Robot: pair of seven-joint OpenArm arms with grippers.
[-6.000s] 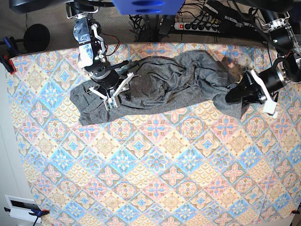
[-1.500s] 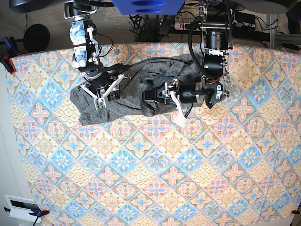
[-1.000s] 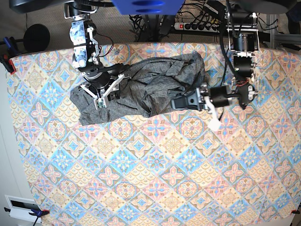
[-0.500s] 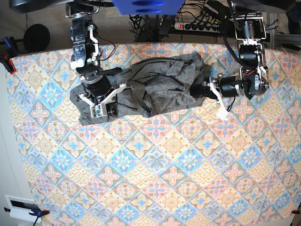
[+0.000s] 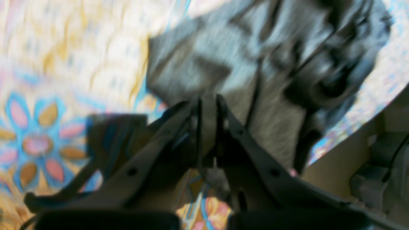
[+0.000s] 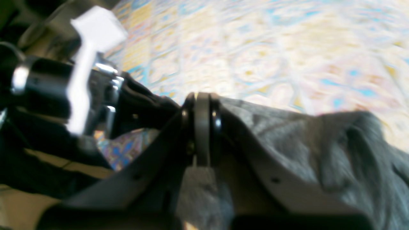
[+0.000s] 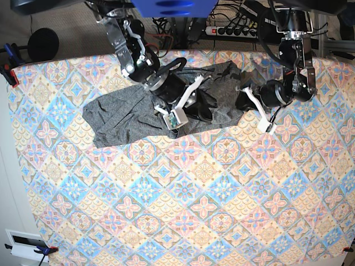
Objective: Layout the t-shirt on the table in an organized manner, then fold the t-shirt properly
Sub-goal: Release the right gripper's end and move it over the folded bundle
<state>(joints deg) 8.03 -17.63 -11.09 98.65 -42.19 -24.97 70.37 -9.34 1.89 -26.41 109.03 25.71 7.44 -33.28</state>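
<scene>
The dark-grey t-shirt lies crumpled across the back of the table, its left part spread flat. My right gripper is over the shirt's bunched middle. In the right wrist view the right gripper is shut, and the t-shirt lies below its tips. My left gripper is at the shirt's right edge. In the blurred left wrist view the left gripper is shut, with the t-shirt at and beyond its tips. The two grippers are close together.
A power strip with cables lies on the floor beyond the back edge. Clamps grip the cloth at the left edge. A white box sits off the front left corner. The left arm fills the right wrist view's left side.
My right gripper has gone from the shirt's left part to its middle and has shut. My left gripper has shut at the right edge. The shirt's middle has bunched up.
</scene>
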